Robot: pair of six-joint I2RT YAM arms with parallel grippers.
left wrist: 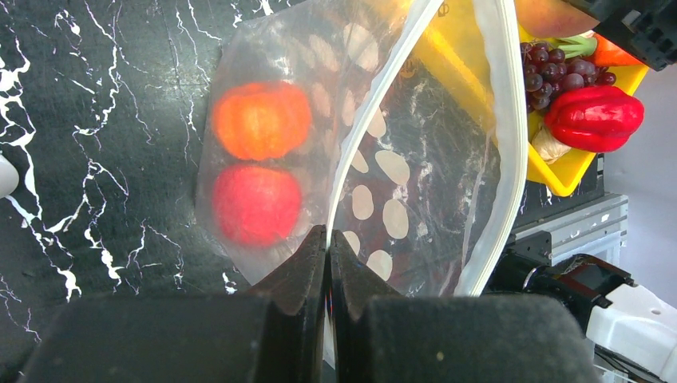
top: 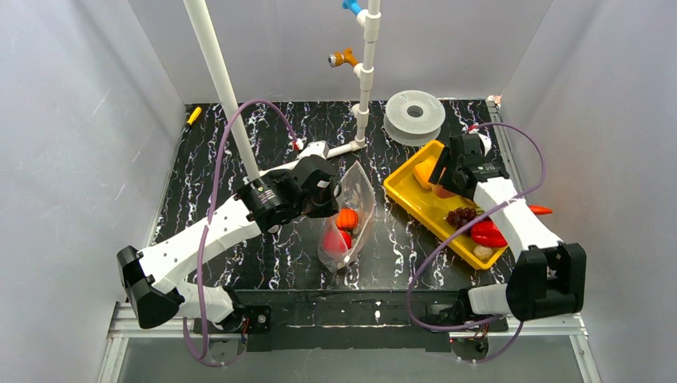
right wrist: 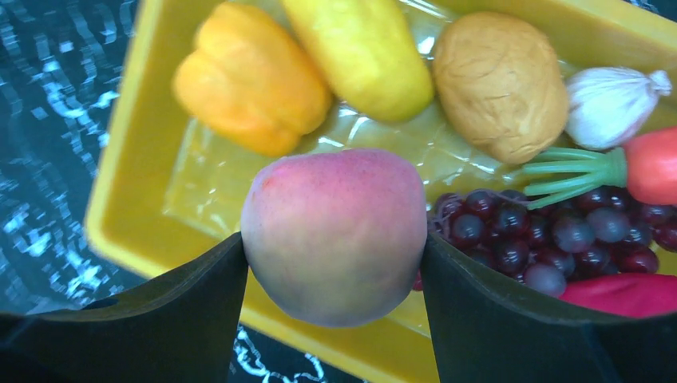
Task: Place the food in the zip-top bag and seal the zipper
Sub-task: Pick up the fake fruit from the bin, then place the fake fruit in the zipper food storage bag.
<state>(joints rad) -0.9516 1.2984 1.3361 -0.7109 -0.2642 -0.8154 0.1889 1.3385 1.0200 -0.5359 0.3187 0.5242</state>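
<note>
A yellow tray [top: 389, 189] sits on the black marbled table [top: 184, 183] near a grey spool [top: 414, 116] and white pipe [top: 366, 80]

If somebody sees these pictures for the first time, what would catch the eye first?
A pink-yellow peach fills the right wrist view, clasped by the right gripper over the yellow tray. Left of it, the left gripper pinches the mouth of the clear zip-top bag, which holds an orange piece and a red piece.

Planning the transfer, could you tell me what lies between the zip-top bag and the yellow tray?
Only bare tabletop separates the zip-top bag from the yellow tray, in the top view.
</note>
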